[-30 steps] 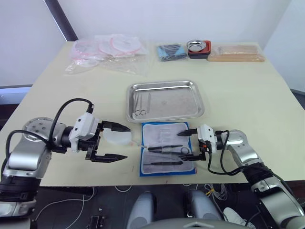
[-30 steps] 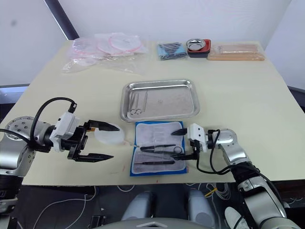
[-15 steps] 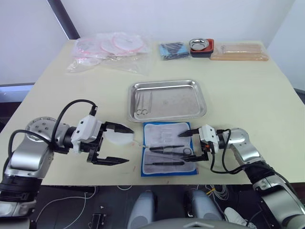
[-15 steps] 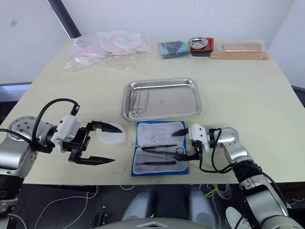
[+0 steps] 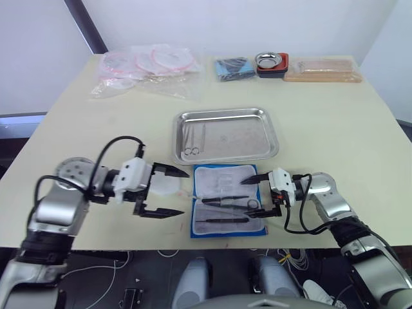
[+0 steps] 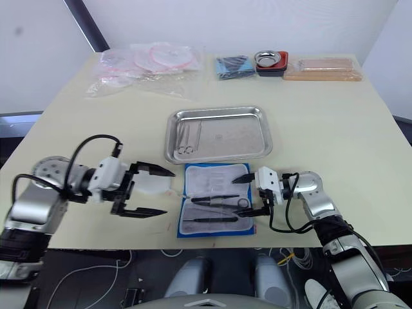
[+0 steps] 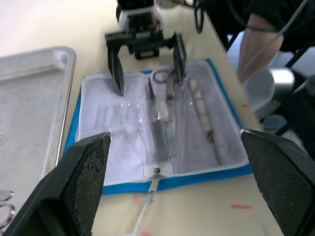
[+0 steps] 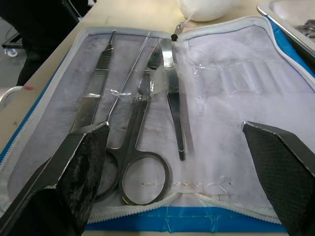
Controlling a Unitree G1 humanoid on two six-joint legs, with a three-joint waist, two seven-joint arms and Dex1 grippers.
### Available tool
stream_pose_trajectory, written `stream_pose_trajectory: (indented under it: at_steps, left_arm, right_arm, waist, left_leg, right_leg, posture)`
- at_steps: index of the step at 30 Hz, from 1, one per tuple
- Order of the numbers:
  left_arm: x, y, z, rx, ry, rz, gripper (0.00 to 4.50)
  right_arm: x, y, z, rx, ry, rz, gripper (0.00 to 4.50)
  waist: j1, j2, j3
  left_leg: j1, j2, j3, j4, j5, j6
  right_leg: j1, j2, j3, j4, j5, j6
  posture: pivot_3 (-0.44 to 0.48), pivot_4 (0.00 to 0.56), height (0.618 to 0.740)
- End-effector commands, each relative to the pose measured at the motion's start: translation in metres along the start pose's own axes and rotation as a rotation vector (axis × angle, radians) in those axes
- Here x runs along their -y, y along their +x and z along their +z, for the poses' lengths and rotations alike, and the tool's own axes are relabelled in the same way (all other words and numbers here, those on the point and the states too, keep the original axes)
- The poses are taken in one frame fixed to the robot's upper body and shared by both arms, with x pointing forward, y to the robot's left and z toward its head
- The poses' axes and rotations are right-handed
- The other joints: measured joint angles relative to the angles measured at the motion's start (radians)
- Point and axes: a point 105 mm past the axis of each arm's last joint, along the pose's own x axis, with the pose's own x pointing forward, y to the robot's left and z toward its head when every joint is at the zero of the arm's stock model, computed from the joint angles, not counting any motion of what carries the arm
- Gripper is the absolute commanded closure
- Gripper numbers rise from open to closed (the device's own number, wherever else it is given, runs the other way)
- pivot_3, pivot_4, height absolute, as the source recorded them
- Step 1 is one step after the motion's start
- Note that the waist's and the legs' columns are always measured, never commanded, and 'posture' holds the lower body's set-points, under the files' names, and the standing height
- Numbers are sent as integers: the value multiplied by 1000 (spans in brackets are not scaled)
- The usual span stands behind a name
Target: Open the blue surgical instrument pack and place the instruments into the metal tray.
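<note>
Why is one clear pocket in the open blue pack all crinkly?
In the opened blue surgical instrument pack, the clear plastic strap over the silver scissors is wrinkled and bunched up, while the emptied pockets lie flatter. Nothing looks spilled or broken.

left gripper [image 5: 172, 192] partly covers a white round thing [image 5: 165, 187], can't tell what it is. Instruments in the metal tray [image 5: 225, 116] too small to identify beyond ring handles [image 5: 189, 151]. Blue surgical instrument pack [image 8: 197, 78] cut off at the right wrist view's edges. Far-edge items, clear bags [image 5: 145, 71] and dark packet [image 5: 232, 67], contents unreadable. Person in the left wrist view [image 7: 261, 34] cut off by the frame
</note>
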Motion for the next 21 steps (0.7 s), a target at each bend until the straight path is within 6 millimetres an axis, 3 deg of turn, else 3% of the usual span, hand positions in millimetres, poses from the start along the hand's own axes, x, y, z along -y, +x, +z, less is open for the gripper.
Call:
stream_pose_trajectory:
  at_steps: [1,2,5,8,21]
  left_arm:
    - [-6,8,-5,-33,46,15,45]
    - [-8,11,-6,-27,36,16,45]
    - [-12,22,-7,-1,30,23,727]
    - [-11,32,-9,2,49,10,1985]
    - [-7,56,-26,14,31,-18,1985]
  right_arm:
    - [-21,1,-38,-128,118,34,0]
    - [-20,2,-38,-126,118,34,0]
    - [-21,3,-37,-124,118,33,0]
    - [-22,3,-37,-123,122,33,0]
    - [-23,1,-38,-134,125,33,0]
  waist:
    - [0,0,0]
    - [0,0,0]
    - [-1,0,0]
    - [-3,0,0]
    - [-4,-1,0]
  left_leg:
    - [0,0,0,0,0,0]
    - [0,0,0,0,0,0]
    - [0,0,0,0,0,0]
    - [0,0,0,0,0,0]
    - [0,-1,-1,0,0,0]
  right_leg:
    - [0,0,0,0,0,0]
    - [0,0,0,0,1,-1]
    - [0,0,0,0,2,-2]
    - [0,0,0,0,2,-2]
    - [0,0,0,1,2,-2]
  posture:
    - [0,150,740]
    - [0,150,740]
    - [0,150,740]
    - [0,150,740]
    - [0,150,740]
